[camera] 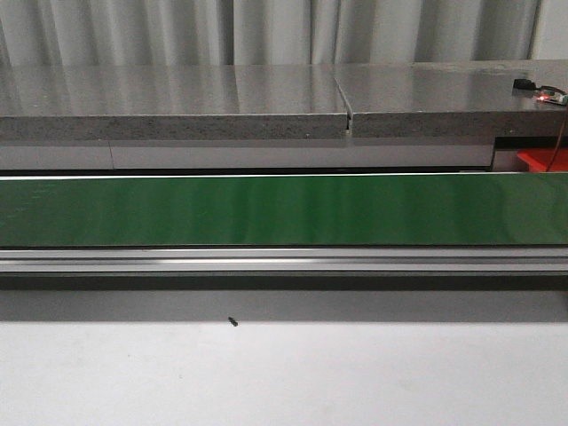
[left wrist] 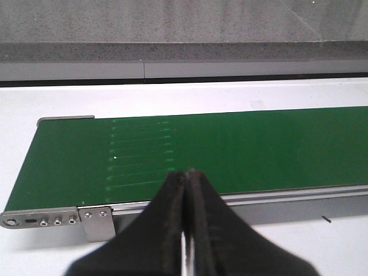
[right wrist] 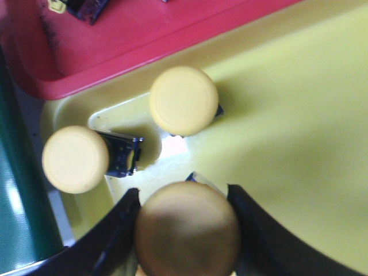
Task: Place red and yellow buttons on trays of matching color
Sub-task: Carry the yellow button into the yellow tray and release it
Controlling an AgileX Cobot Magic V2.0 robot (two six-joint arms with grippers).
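- While my right jaws (right wrist: 187, 230) close on a round yellow button with a smooth domed cap (right wrist: 188, 229), one dark finger presses each side of it and holds it over the glossy yellow plastic tray (right wrist: 299, 132).
- Two more round yellow buttons sit in that tray near its rounded corner: one (right wrist: 183, 100) lies beyond the held button, the other (right wrist: 75, 158) lies at the tray's edge, with a dark metal base showing beside its cap.
- Both of these are apart from the held button and apart from each other.
- A red plastic tray (right wrist: 132, 34) lies just beside the yellow one, their rims side by side; something small and dark lies in it at the edge of my right wrist view, too cropped to name.
- My left jaws (left wrist: 187, 173) are together, tips meeting with nothing between them, above the near edge of the long green conveyor belt (left wrist: 230, 149).
- That belt shows a patch of faint pale lines near its end, where a metal bracket with screws (left wrist: 54, 218) caps the frame.
- From the front, the belt (camera: 284, 209) runs across the whole width on a silver rail (camera: 284, 259), with the white tabletop (camera: 284, 373) in front and a grey speckled stone counter (camera: 177, 102) behind.
- A corner of the red tray (camera: 543, 160) peeks in at the far right, with a thin cable hanging beside it.
- Neither arm appears in the front view.
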